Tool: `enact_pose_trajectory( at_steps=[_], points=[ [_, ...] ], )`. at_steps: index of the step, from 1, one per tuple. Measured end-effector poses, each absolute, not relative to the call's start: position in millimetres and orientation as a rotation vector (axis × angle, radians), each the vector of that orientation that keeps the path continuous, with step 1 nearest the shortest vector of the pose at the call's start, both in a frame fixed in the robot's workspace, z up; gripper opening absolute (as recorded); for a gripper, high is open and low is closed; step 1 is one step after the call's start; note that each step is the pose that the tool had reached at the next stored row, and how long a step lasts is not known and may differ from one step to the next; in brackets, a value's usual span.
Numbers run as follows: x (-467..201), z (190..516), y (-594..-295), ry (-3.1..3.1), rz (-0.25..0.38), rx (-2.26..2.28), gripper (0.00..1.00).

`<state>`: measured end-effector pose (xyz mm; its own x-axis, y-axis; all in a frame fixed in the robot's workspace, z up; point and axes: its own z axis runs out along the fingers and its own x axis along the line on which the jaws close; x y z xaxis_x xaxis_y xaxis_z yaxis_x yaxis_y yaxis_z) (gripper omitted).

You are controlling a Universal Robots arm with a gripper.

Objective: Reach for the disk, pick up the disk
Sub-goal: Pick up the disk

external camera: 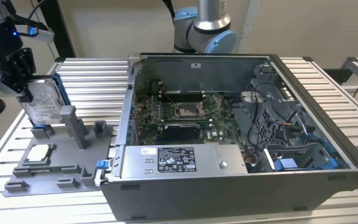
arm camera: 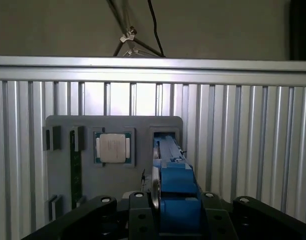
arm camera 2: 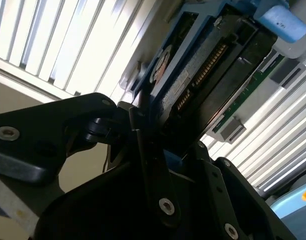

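Lift the hard drive [external camera: 44,105] straight up along the posts of the grey plastic stand [external camera: 54,164], with no tilt, so the blue side rails don't bind. Your gripper [external camera: 22,86] is closed to the drive's thickness and clamps its upper edge. The drive hangs upright just below the fingers, its lower end at the stand. Whether it has cleared the slot is unclear.
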<state>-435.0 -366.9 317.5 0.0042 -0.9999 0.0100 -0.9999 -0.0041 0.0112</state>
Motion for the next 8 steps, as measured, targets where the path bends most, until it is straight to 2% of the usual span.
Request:
enact_pose_trajectory(
  at_steps=[8],
  points=[
    [-435, 332, -367, -2.206, -0.001, 2.215, 0.0]
  ],
)
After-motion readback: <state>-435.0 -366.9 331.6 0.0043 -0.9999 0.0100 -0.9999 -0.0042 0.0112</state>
